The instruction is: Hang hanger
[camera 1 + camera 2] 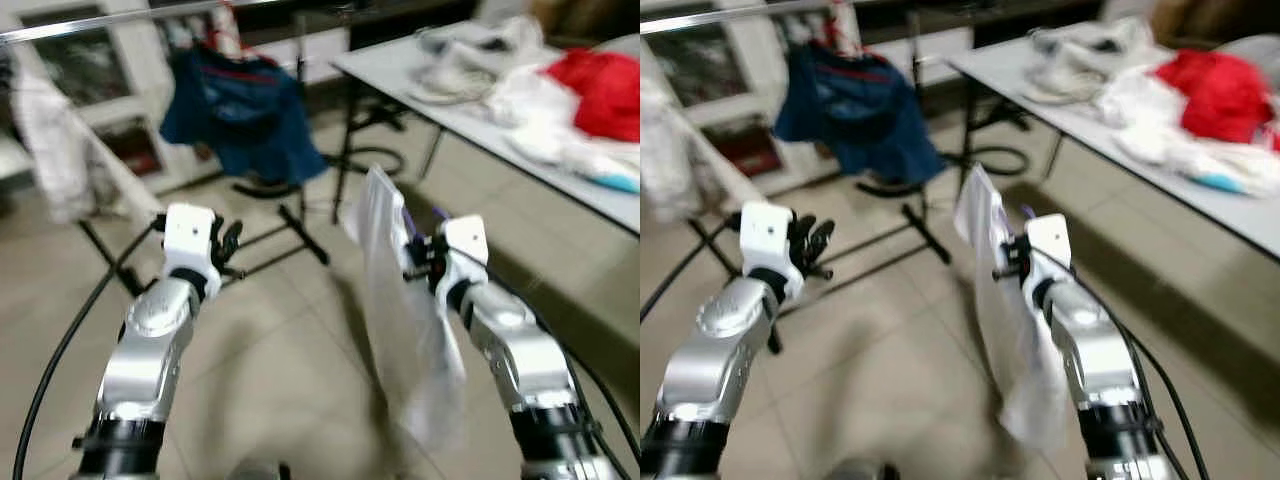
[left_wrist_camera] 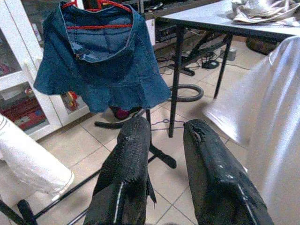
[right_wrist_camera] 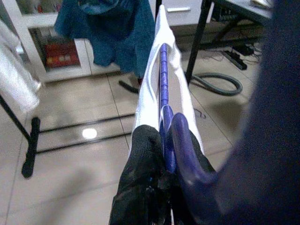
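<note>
The right gripper point(image 1: 418, 252) pinches the hanger point(image 3: 163, 84) with its shirt point(image 1: 400, 310), not yet on the rail point(image 1: 100, 22) at upper left; the left gripper point(image 1: 228, 245) is open, empty.

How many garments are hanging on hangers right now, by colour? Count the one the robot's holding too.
Blue denim skirt on a red hanger, up on the rack: 1
White garment on a purple hanger, held in the right hand: 1
White garment at the left of the rack, hanger hidden: 1
Total: 3
</note>
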### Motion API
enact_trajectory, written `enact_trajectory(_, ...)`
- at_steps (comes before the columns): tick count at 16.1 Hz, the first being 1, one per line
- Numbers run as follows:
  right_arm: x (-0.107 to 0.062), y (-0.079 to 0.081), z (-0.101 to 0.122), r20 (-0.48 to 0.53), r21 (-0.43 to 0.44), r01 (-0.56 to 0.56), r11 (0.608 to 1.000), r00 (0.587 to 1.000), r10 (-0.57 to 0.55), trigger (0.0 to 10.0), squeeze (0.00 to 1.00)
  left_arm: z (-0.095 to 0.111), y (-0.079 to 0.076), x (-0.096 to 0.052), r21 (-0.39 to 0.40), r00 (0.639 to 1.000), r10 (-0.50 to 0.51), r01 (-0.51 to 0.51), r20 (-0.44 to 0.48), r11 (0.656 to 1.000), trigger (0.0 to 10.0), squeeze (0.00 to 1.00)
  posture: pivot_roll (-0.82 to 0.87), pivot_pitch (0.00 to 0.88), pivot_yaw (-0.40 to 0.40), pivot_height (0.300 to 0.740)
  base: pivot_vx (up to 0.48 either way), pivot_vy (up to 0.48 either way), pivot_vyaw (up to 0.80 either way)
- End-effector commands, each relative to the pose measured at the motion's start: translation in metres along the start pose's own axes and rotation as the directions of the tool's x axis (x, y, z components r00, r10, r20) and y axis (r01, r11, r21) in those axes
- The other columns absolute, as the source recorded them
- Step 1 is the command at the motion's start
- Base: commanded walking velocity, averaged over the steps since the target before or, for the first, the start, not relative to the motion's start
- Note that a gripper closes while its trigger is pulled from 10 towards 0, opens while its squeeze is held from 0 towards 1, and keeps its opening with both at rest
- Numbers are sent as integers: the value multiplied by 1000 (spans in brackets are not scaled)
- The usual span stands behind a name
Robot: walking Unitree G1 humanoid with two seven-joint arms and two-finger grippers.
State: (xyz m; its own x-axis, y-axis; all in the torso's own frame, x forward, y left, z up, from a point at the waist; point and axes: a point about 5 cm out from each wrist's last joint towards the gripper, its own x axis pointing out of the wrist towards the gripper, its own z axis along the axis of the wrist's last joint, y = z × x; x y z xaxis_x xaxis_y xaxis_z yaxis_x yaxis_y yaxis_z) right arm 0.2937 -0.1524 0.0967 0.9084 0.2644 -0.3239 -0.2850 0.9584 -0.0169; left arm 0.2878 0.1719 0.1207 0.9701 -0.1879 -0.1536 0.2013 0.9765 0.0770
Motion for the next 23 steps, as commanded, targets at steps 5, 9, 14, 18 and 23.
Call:
enact_trajectory(5,-2,-9,7,39,5,41,999,998,-41,10000,0,4,-8,5,-1,1000,-27,27,1,1000,10000,0,-40,0,4,740,446,0,0)
enact_trajectory(9,-2,-9,7,39,5,41,999,998,-41,10000,0,4,-8,5,-1,1000,-27,27,1,1000,10000,0,-40,0,4,740,446,0,0)
enact_trajectory(14,-2,-9,7,39,5,41,999,998,-41,10000,0,4,-8,5,-1,1000,-27,27,1,1000,10000,0,-40,0,4,740,446,0,0)
enact_trajectory(18,1,-8,9,48,-79,-2,997,999,5,10000,0,7,-11,6,45,999,-49,49,6,998,10000,0,-15,0,-18,740,443,0,0)
enact_trajectory(23,3,-2,8,31,-117,-61,991,997,65,10000,0,11,-11,6,59,999,-50,49,21,997,10000,0,-8,0,-22,740,440,0,480)
